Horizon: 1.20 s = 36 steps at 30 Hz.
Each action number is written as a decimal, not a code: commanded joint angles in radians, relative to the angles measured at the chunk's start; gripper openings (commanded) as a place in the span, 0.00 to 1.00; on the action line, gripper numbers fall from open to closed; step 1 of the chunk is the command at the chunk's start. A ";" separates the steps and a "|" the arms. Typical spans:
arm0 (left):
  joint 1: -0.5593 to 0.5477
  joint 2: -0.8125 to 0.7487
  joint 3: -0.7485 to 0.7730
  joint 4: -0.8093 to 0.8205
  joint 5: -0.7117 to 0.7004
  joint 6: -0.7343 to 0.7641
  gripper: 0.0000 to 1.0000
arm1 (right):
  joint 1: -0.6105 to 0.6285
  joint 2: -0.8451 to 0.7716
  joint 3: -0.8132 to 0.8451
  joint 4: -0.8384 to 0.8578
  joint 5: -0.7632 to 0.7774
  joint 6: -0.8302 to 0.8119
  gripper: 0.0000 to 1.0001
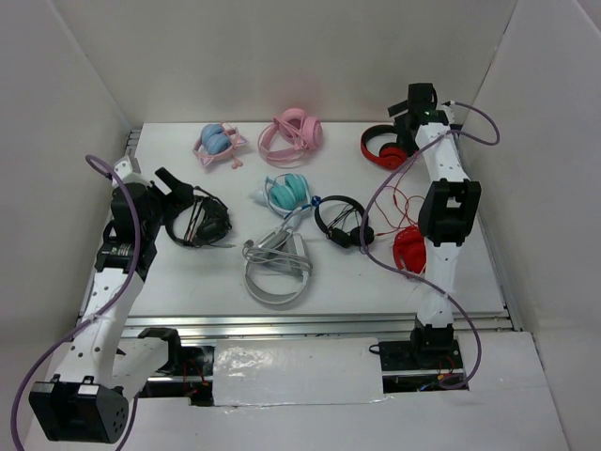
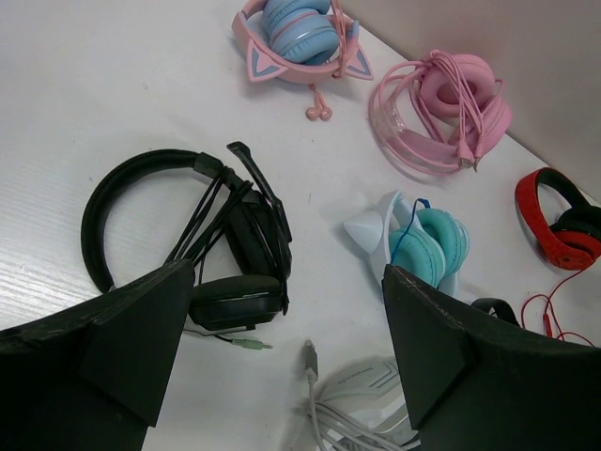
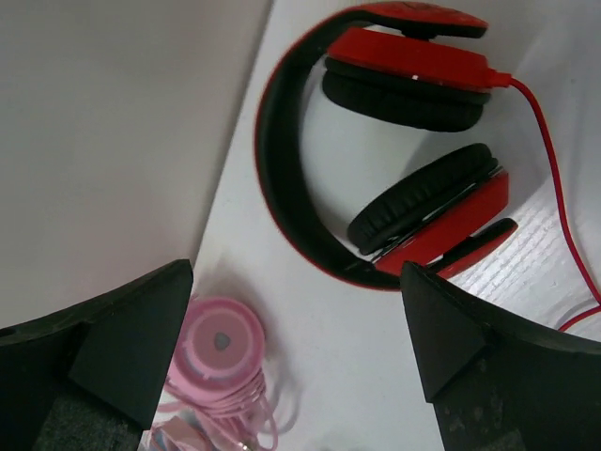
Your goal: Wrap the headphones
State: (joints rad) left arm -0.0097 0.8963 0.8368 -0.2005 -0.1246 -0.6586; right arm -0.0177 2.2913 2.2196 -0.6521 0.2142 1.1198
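The large red headphones [image 1: 379, 147] lie at the back right of the table, with glossy red cups, black pads and a red-and-black headband. In the right wrist view [image 3: 376, 160] they lie just beyond my fingers. Their thin red cable [image 1: 399, 199] trails loosely toward the near side and shows in the right wrist view [image 3: 549, 141] too. My right gripper [image 1: 406, 122] hovers over them, open and empty [image 3: 296, 282]. My left gripper [image 1: 181, 188] is at the left, open and empty [image 2: 286, 282], above a black headset [image 2: 188, 225]. The red headphones also show at the right edge of the left wrist view [image 2: 559, 221].
A compact red pair [image 1: 409, 249] lies by the right arm. A small black on-ear pair [image 1: 340, 221], teal headphones [image 1: 287, 193], a white headset [image 1: 277, 268], pink headphones [image 1: 293, 132] and a pink-and-blue cat-ear pair [image 1: 219, 143] are spread over the table. White walls enclose it.
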 commanded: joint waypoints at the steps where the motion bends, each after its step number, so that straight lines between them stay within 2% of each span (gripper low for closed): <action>1: -0.001 0.010 0.027 0.030 -0.010 0.010 0.94 | 0.001 0.095 0.101 -0.193 0.021 0.100 1.00; 5: -0.001 0.012 0.022 0.033 -0.018 0.014 0.94 | -0.011 0.112 0.051 -0.196 0.007 0.124 1.00; 13: -0.001 0.023 0.027 0.033 -0.017 0.010 0.91 | -0.039 0.134 0.025 -0.215 -0.051 0.066 1.00; 22: -0.001 -0.050 -0.004 0.049 -0.038 0.011 0.91 | -0.093 0.177 0.038 -0.199 -0.081 0.089 1.00; 26: -0.001 -0.050 -0.010 0.059 -0.027 0.014 0.91 | -0.100 0.162 0.022 -0.126 -0.096 0.107 1.00; 30: -0.001 -0.037 -0.011 0.069 -0.023 0.016 0.91 | -0.087 0.062 -0.116 0.079 -0.209 0.084 1.00; 36: -0.001 -0.016 -0.016 0.085 -0.007 0.020 0.90 | -0.062 0.043 -0.083 0.043 -0.236 0.106 1.00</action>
State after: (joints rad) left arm -0.0097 0.8761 0.8280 -0.1802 -0.1509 -0.6567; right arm -0.1005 2.4020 2.1345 -0.6312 -0.0006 1.2148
